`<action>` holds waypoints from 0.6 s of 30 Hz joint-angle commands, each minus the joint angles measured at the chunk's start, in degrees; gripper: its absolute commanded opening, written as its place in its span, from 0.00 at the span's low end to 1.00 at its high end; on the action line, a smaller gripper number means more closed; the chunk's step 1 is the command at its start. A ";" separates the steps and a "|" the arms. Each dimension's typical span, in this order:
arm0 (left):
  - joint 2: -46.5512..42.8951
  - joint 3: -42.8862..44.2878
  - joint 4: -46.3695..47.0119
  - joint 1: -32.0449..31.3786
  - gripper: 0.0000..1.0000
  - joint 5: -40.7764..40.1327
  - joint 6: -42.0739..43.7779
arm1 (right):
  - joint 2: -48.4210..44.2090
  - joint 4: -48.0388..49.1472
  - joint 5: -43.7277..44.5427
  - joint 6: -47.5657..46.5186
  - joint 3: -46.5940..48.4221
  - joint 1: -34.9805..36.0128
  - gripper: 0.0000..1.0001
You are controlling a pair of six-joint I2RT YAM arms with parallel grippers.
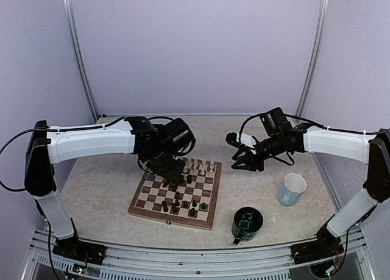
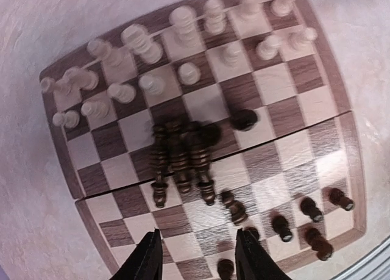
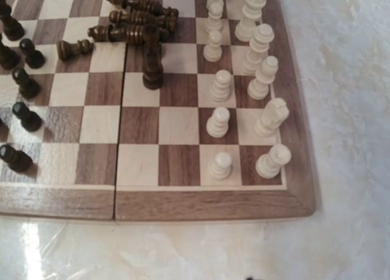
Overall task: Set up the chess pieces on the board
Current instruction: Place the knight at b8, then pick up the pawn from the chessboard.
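The board (image 1: 172,218) lies on the bench (image 1: 97,188). The cream pieces (image 1: 202,166) stand in two rows along the board's far edge. Of the dark pieces (image 2: 180,161), several lie heaped near the board's centre and the rest stand upright toward its near edge. The left end effector (image 2: 198,234) hangs over the board, fingers apart with nothing held. The right end effector (image 1: 245,162) hovers beyond the board's far right corner; its fingers are partly apart. A light blue mug (image 1: 293,189) and a dark mug (image 1: 247,224) stand off the board's right side.
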 commanded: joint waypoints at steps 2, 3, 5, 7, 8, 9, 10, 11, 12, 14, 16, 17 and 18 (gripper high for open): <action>-0.14 -4.83 -2.44 2.93 0.41 0.91 -7.45 | 0.56 -0.30 -0.28 -0.32 -0.32 -0.26 0.35; -0.05 -5.41 -2.05 3.16 0.41 2.05 -7.69 | 0.56 -0.35 -0.21 -0.33 -0.34 -0.28 0.35; 0.32 -6.29 -0.94 3.37 0.41 4.10 -8.02 | 0.58 -0.35 -0.20 -0.42 -0.26 -0.28 0.35; 0.92 -6.66 0.20 3.59 0.41 6.16 -8.40 | 0.57 -0.35 -0.11 -0.44 -0.32 -0.28 0.35; 1.10 -6.73 0.85 3.66 0.41 6.91 -8.54 | 0.57 -0.33 -0.11 -0.44 -0.33 -0.28 0.35; 1.33 -6.74 1.38 3.64 0.41 7.61 -8.76 | 0.61 -0.33 -0.04 -0.47 -0.41 -0.28 0.35; 1.51 -6.67 1.89 3.71 0.41 8.10 -8.93 | 0.57 -0.35 -0.07 -0.52 -0.43 -0.28 0.35; 1.89 -6.59 2.36 3.69 0.41 8.68 -9.06 | 0.58 -0.41 -0.07 -0.52 -0.38 -0.28 0.35; 2.22 -6.44 2.55 3.68 0.41 9.09 -9.24 | 0.58 -0.43 -0.09 -0.50 -0.43 -0.28 0.35; 3.03 -6.15 2.83 3.68 0.41 9.66 -9.48 | 0.59 -0.44 -0.10 -0.55 -0.44 -0.28 0.35; 4.09 -6.05 3.10 3.68 0.41 10.34 -9.60 | 0.56 -0.45 -0.02 -0.61 -0.42 -0.28 0.35; 4.37 -5.98 3.24 3.71 0.40 10.69 -9.63 | 0.55 -0.45 -0.02 -0.66 -0.44 -0.28 0.35; 4.77 -6.01 3.35 3.72 0.40 10.88 -9.61 | 0.59 -0.45 -0.02 -0.70 -0.46 -0.28 0.35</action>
